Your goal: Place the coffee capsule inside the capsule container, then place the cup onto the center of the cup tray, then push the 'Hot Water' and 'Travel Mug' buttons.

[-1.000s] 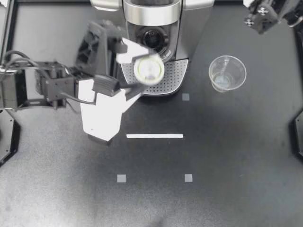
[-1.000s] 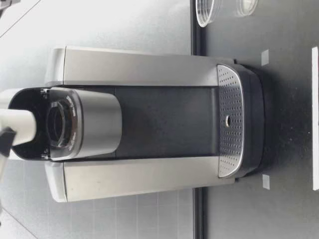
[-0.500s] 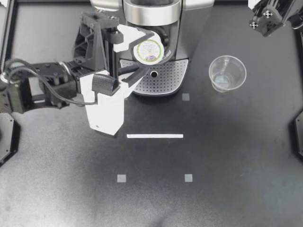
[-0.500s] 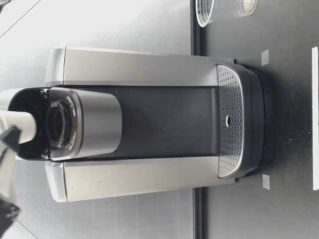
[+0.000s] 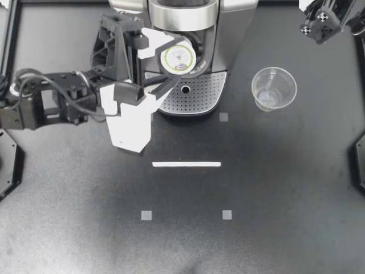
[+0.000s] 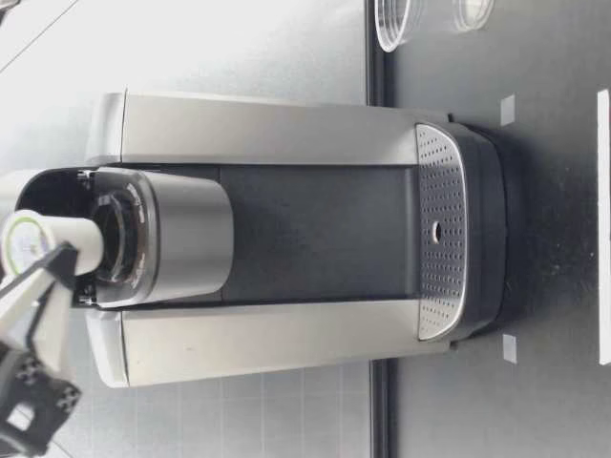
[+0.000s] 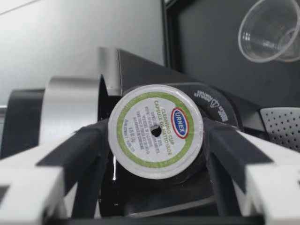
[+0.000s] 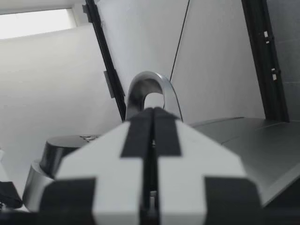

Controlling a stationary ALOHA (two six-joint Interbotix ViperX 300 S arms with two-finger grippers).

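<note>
Top view first: our left gripper (image 5: 182,56) comes in from the left side and is up at the head of the silver and black coffee machine (image 5: 182,14). It is clamped on the small white coffee capsule with the green-ringed foil lid (image 5: 177,59), one dark finger on each side of it. The capsule sits right over the round dark capsule container (image 5: 198,44) in the machine's head, with its lid facing up toward this camera.

In the low view the capsule (image 6: 48,243) is above the container opening (image 6: 119,239), its body pointing down at it and its lid turned away. Its lower end is right at the rim; we cannot tell whether it has entered.

In the left wrist view the lid (image 7: 155,131) fills the space between the two fingers (image 7: 82,145), both pressing against the capsule's sides, with the machine's dark holder (image 7: 213,103) just behind it.

The clear plastic cup (image 5: 274,88) stands upright on the black table (image 5: 274,194), to the right of the machine and apart from the perforated metal cup tray (image 5: 202,91). A white tape strip (image 5: 186,164) lies in front of the tray.

Our right gripper (image 5: 319,23) hangs at the far right corner, well apart from the cup. In the right wrist view its fingers (image 8: 136,136) are pressed together with nothing between them.
</note>
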